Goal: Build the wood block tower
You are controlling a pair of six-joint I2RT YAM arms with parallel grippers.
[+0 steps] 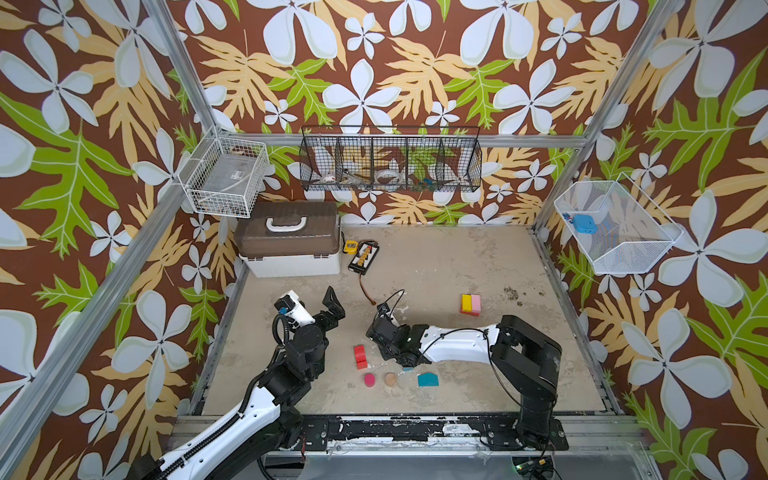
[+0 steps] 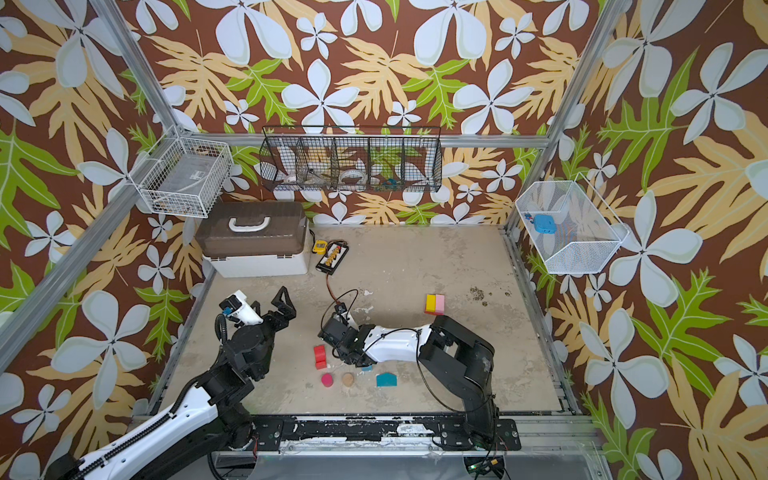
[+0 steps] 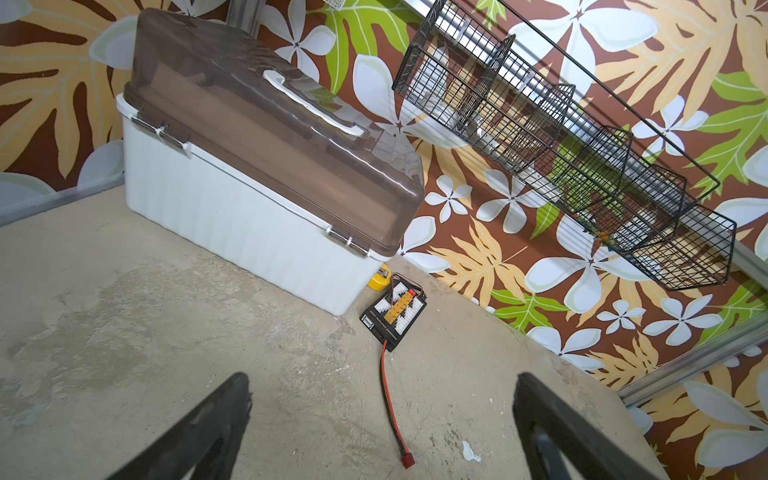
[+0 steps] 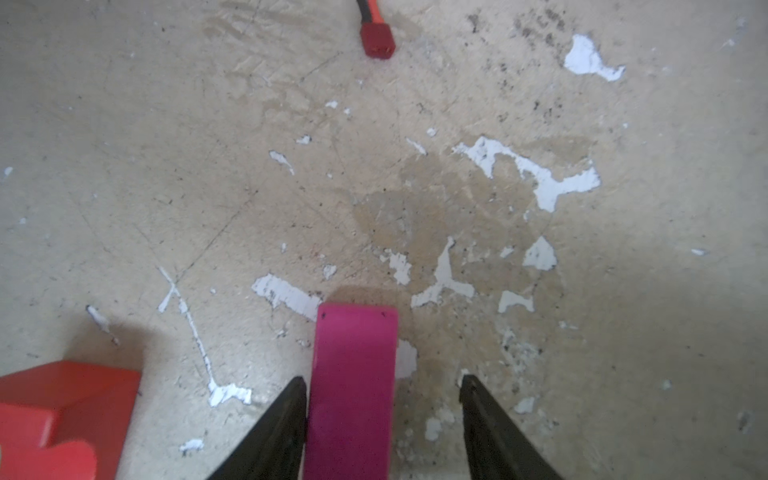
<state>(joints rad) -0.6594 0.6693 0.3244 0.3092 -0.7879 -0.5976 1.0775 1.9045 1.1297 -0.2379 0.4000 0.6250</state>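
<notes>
Low on the table, my right gripper (image 4: 382, 379) stands open around a magenta block (image 4: 353, 374). One finger touches the block's side and the other stands clear of it. In the top views the block is hidden under that gripper (image 1: 380, 336). Red blocks (image 1: 360, 356) lie just to its left, with a magenta cylinder (image 1: 369, 380), a tan cylinder (image 1: 390, 379) and a teal house-shaped piece (image 1: 428, 379) nearer the front. A blue piece (image 1: 407, 368) peeks from under the arm. The tower (image 1: 470, 304) is a low stack, yellow and pink on top. My left gripper (image 2: 271, 306) hangs open and empty.
A white box with a brown lid (image 1: 286, 237) stands at the back left. Beside it are a yellow tape measure (image 1: 350, 246) and a charger board (image 1: 364, 256), whose cable ends in a red plug (image 4: 377, 40). Wire baskets (image 1: 390, 160) hang on the walls.
</notes>
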